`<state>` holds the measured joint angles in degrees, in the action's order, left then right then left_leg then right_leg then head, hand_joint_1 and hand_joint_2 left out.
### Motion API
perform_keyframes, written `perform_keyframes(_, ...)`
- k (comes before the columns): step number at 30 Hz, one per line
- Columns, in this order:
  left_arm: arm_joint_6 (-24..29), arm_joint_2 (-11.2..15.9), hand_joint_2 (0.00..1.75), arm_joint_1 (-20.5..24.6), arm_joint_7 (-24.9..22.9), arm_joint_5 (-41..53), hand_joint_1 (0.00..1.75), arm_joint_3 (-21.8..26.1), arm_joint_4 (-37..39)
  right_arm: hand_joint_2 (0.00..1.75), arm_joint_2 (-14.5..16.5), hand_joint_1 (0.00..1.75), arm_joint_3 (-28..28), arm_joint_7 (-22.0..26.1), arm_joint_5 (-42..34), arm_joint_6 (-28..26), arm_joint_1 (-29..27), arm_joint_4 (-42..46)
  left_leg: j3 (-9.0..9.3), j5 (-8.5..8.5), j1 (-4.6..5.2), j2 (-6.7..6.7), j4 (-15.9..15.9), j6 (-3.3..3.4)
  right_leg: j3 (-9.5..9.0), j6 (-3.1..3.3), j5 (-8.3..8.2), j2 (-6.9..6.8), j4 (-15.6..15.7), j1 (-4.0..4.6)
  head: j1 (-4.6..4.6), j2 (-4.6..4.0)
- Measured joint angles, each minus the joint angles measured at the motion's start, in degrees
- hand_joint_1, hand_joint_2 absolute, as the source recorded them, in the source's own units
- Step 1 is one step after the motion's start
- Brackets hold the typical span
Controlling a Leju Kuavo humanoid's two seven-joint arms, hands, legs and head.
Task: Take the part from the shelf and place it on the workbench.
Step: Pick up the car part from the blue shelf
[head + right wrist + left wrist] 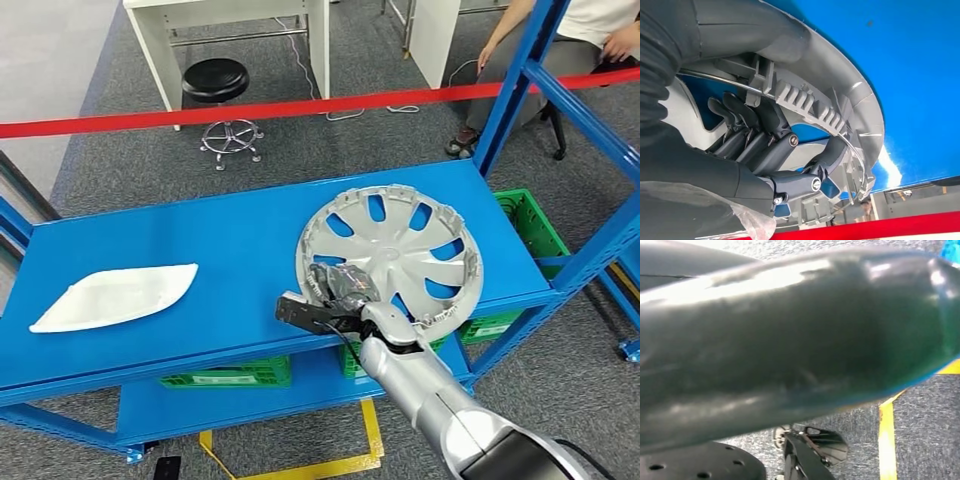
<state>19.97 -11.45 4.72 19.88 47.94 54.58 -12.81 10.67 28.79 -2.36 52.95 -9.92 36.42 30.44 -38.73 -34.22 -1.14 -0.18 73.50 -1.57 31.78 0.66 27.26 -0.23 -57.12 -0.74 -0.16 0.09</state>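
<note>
Head view, lower centre: right hand [341,292] on the round silver plastic hubcap [392,245], grip hidden. Right wrist view: dark fingers [764,145] curl through its spokes, gripping the rim.

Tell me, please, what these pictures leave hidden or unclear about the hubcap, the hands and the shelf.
- Head view: the right hand covers the hubcap's near rim, so the grip is unclear.
- Right wrist view: fingers reach through the hubcap; whether it has left the shelf cannot be told.
- Left wrist view: a blurred dark body part hides the left hand.
</note>
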Motion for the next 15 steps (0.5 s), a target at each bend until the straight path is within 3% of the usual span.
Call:
perform_keyframes(1, 0.0, 0.0, 0.0, -0.1, 0.0, 0.0, 0.0, 0.0, 0.0, 1.75, 0.0, 1.75, 0.0, 0.0, 0.1, -0.2, -0.1, 0.0, 0.02, 0.68, -0.01, 0.0, 0.1, 0.0, -0.03, 0.0, 0.0, 0.01, 0.0, 0.01, -0.01, 0.0)
perform_keyframes(2, 0.0, 0.0, 0.0, -0.1, 0.0, 0.0, 0.0, 0.0, 0.0, 1.75, 0.0, 1.75, 0.0, 0.0, 0.1, -0.6, -0.1, 0.0, 1.06, 2.31, -0.04, 0.01, -2.1, 0.05, -0.1, -0.03, 0.0, 0.02, 0.0, 0.01, 0.0, 0.0)
perform_keyframes(3, 0.0, 0.0, 0.0, -0.1, 0.1, 0.0, 0.0, 0.1, 0.0, 1.75, 0.0, 1.75, 0.0, 0.0, 0.2, -1.3, -0.2, 0.0, 2.86, 4.46, -0.09, 0.02, -5.8, 0.12, -0.17, -0.11, 0.02, 0.04, -0.1, 0.01, -0.01, 0.0)
perform_keyframes(5, 0.1, 0.1, 0.0, -0.1, 0.1, -0.2, 0.0, 0.1, 0.0, 1.75, 0.0, 1.75, 0.0, 0.0, 0.3, -3.0, -0.2, 0.1, 6.22, 6.95, -0.05, 0.02, -13.0, 0.37, -0.13, -0.58, 0.14, 0.17, -0.3, 0.28, 0.01, 0.01)
perform_keyframes(7, 0.2, 0.1, 0.0, -0.1, 0.2, -0.5, 0.0, 0.3, 0.0, 1.75, -0.1, 1.75, 0.0, 0.0, 0.6, -5.0, -0.5, 0.3, 7.21, 7.05, 0.1, 0.0, -15.4, 0.86, 0.08, -1.28, 0.06, 0.37, -0.3, 0.51, 0.04, 0.01)
perform_keyframes(10, 0.4, 0.0, 0.0, -0.1, 0.5, -1.2, 0.0, 0.9, 0.0, 1.75, -0.8, 1.75, -0.1, -0.9, 2.7, -8.2, -1.4, 2.0, 7.04, 7.43, 0.04, 0.13, -15.8, 2.06, 0.69, -2.25, 0.46, 0.49, -0.7, 0.28, 0.1, 0.0)
perform_keyframes(12, 0.5, -0.1, 0.0, 0.0, 0.8, -1.7, 0.0, 1.4, 0.0, 1.75, -1.9, 1.75, 0.0, -2.8, 6.4, -10.2, -2.4, 4.2, 6.84, 7.73, -0.04, 0.23, -16.0, 2.83, 3.07, -2.71, 3.2, 0.43, -5.2, 0.15, 0.28, 0.0)
perform_keyframes(14, 0.5, -0.1, 0.0, -0.1, 1.1, -1.9, 0.0, 1.9, 0.0, 1.75, -3.4, 1.75, 0.2, -5.0, 11.4, -11.9, -3.6, 7.0, 6.5, 7.81, 0.09, 0.18, -15.9, 3.17, 7.03, -2.96, 6.67, 0.4, -13.1, 0.12, 0.35, 0.0)
perform_keyframes(15, 0.5, -0.1, 0.0, -0.2, 1.1, -2.0, 0.0, 2.1, 0.0, 1.75, -4.1, 1.75, 0.3, -6.0, 13.6, -12.4, -4.3, 8.5, 6.38, 7.83, 0.15, 0.13, -15.9, 3.21, 8.57, -3.03, 7.41, 0.4, -16.1, 0.12, 0.34, 0.0)
